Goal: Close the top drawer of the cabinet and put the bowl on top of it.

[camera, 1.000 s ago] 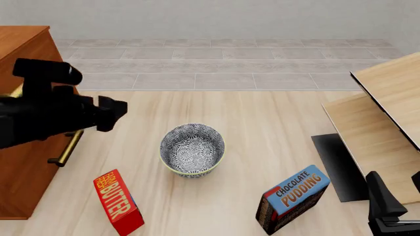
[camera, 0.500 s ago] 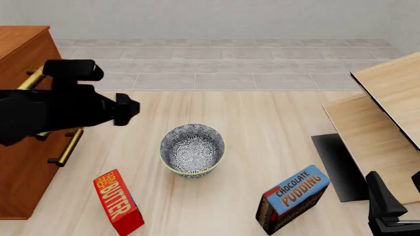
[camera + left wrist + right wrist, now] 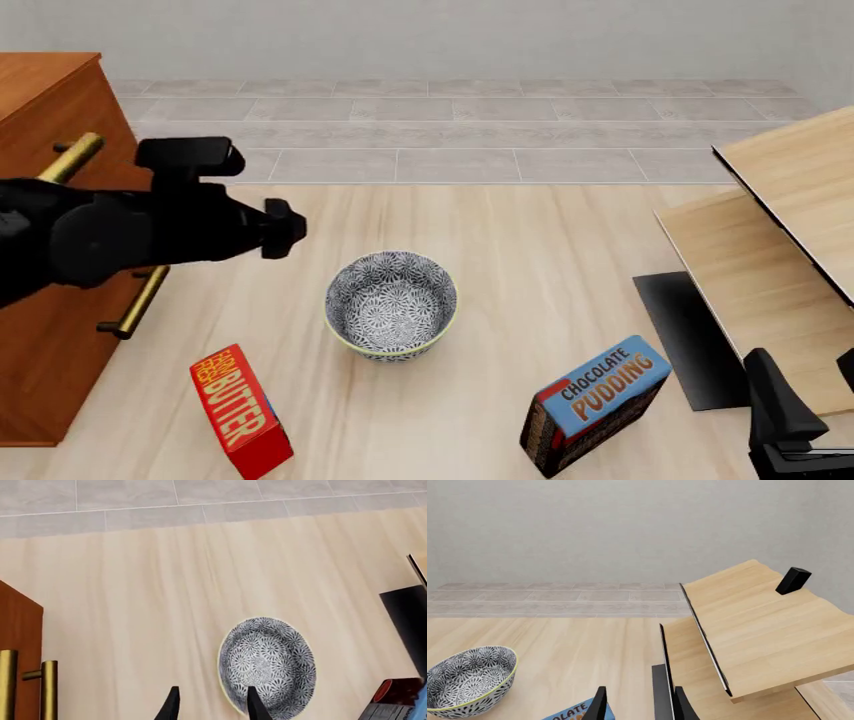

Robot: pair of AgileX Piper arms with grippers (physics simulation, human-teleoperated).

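The black-and-white floral bowl (image 3: 391, 303) stands upright on the table, a little left of centre; it also shows as the bowl (image 3: 268, 666) in the left wrist view and the bowl (image 3: 470, 680) in the right wrist view. The reddish-brown cabinet (image 3: 47, 95) is at the far left. The brass handle (image 3: 74, 156) of the top drawer shows above my left arm, which hides most of the drawer front. My left gripper (image 3: 283, 228) hovers open and empty between cabinet and bowl, above the bowl's left side. My right gripper (image 3: 805, 375) is open and empty at the bottom right.
A red butter box (image 3: 240, 410) stands in front of the bowl to the left, and a chocolate pudding box (image 3: 597, 403) to the right. Pale wood furniture (image 3: 787, 230) with a dark base fills the right side. A lower brass handle (image 3: 134, 300) juts from the cabinet.
My left arm has swung right, away from the cabinet front and toward the bowl, uncovering the top brass handle. The bowl, the boxes and the right arm have not moved.
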